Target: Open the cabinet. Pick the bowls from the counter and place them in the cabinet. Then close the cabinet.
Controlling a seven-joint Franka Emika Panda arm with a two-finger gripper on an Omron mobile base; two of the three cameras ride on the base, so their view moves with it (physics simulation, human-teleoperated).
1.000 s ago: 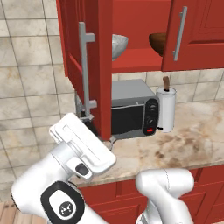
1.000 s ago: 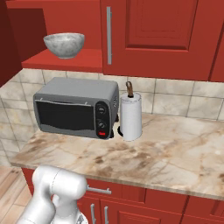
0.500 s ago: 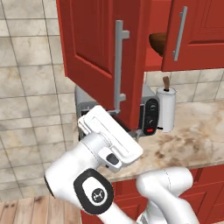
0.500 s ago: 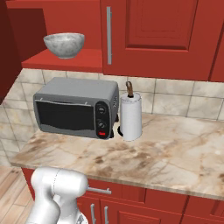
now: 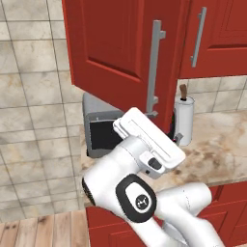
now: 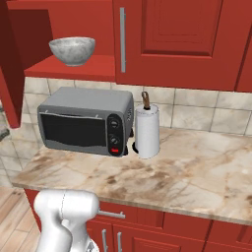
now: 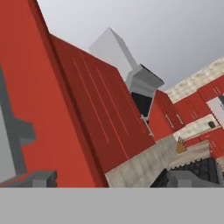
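Red wall cabinet (image 5: 120, 48) fills the upper half of the left base view. Its left door has swung a long way toward shut compared with a second ago, when it stood wide and both bowls showed on the inner shelf; now the door face covers that opening in the left base view. Grey bar handle (image 5: 154, 67) sits centre frame, just above the arm's wrist. Judgement: closing step well under way, door not yet flush.

Marble-look bowl (image 6: 72, 50) sits on the red shelf, upper left of the right base view, so it is already stowed. Wood-look bowl is hidden behind the door now. Counter (image 6: 197, 172) carries no bowl, only a microwave (image 6: 86, 120) at left centre and a paper towel roll (image 6: 147, 129) just beside it.

Gripper (image 7: 105, 179) has jaws spread wide, the cabinet door's edge between them; fingertips (image 7: 39, 178) rest near the red door face at bottom of the hand view, contact unclear.

No readable brand or label anywhere; microwave knobs and red button too small to read.
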